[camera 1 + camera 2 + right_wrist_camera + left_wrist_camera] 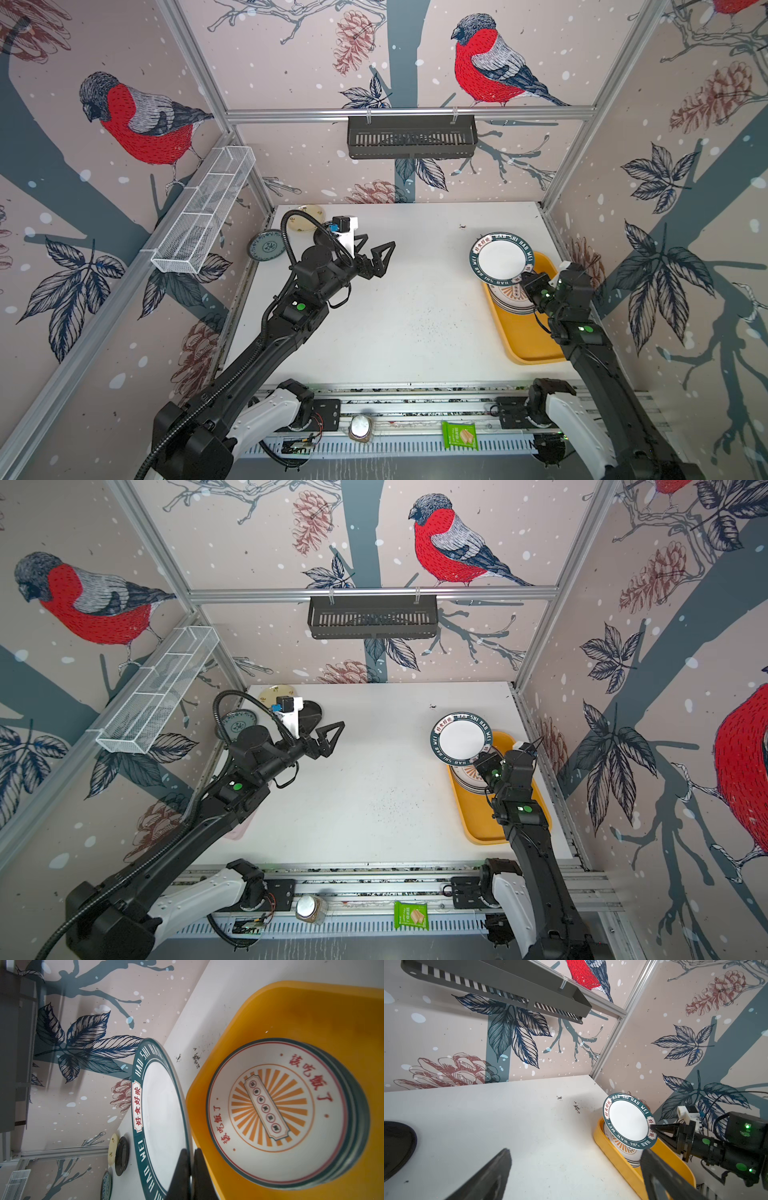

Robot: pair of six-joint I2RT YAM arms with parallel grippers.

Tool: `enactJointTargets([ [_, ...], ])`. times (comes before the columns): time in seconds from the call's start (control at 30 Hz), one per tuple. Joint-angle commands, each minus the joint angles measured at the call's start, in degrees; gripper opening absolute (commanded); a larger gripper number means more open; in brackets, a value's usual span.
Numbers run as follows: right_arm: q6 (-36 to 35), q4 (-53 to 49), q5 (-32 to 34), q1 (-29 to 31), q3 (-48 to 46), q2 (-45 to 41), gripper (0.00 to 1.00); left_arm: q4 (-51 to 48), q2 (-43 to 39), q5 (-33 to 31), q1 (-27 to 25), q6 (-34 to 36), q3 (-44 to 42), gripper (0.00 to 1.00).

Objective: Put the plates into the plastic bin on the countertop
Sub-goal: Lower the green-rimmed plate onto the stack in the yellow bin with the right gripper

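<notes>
Aloft, green-rimmed plate [500, 257] pinched by right gripper [525, 277], left gripper [379, 243] spread

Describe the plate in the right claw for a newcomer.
Find the yellow bin at the right of the table. Over its far end the right claw pinches a tilted plate. Unlike the sunburst stack below, it has a plain white centre and green lettered rim.
</notes>
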Motion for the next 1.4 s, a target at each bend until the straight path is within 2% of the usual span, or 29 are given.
enactJointTargets([
  [0.0,-2.60,-4.65,-2.89,-3.81,-0.48,-0.94,0.01,3.46,0.97,1.69,-0.08,2.68,-1.16,0.96],
  [0.13,-3.40,-5.40,-6.90,-8.23,-2.70,-1.75,0.01,3.63,3.04,5.14,-0.16,0.77,-2.43,0.96],
  [0.3,-2.92,-5.61,-7.07,-10.49,-4.76,-2.89,0.01,3.68,4.10,8.25,-0.15,-0.96,-2.72,0.96],
  [0.5,-2.75,-6.03,-3.84,-11.46,-5.78,-5.32,0.01,2.11,2.49,6.79,-0.10,0.24,-2.48,0.96],
  [0.6,-3.30,-5.48,-4.73,-12.67,-6.05,-4.96,0.01,1.79,2.25,5.99,-0.13,0.43,-2.40,0.96],
  [0.8,-3.24,-1.96,-6.90,-14.33,-6.51,-2.30,0.01,1.41,3.24,6.32,-0.09,0.08,-2.16,0.96],
  [1.37,-4.69,3.40,-7.84,-14.80,-6.39,6.41,0.01,1.13,3.54,5.62,-0.14,-0.12,-2.12,0.96],
])
